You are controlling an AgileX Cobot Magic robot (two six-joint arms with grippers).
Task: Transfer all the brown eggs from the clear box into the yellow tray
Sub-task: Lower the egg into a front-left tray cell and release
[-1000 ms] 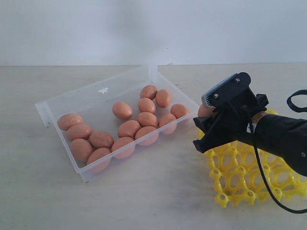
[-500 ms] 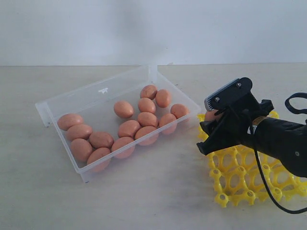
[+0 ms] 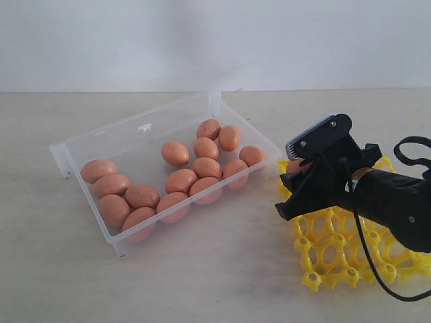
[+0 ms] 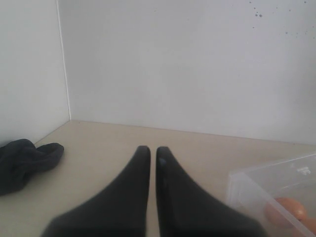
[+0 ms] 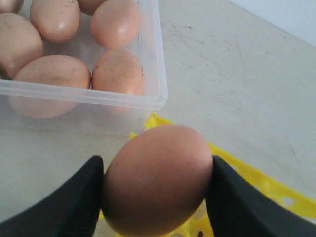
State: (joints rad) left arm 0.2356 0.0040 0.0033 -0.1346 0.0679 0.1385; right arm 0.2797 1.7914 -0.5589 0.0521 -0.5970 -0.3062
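Several brown eggs (image 3: 180, 181) lie in the clear box (image 3: 101, 138) left of centre. The yellow tray (image 3: 337, 252) sits at the right with no eggs visible in its cups. My right gripper (image 3: 294, 173) hangs over the tray's far-left corner, shut on one brown egg (image 5: 158, 177), which fills the gap between both fingers (image 5: 74, 202). The tray's edge (image 5: 242, 175) shows just below that egg, with the box corner (image 5: 153, 94) beyond. My left gripper (image 4: 149, 150) is out of the exterior view; its two fingers stand almost together with nothing between them, above bare table beside the box (image 4: 256, 190).
A dark cloth (image 4: 24, 158) lies on the table near a wall corner in the left wrist view. A black cable (image 3: 367, 249) loops from the right arm over the tray. White walls close off the back.
The right gripper with its egg has sunk and shifted slightly right, down toward the tray's left corner. The lone egg near the middle of the box has rocked slightly right; the other eggs in the box have not moved.
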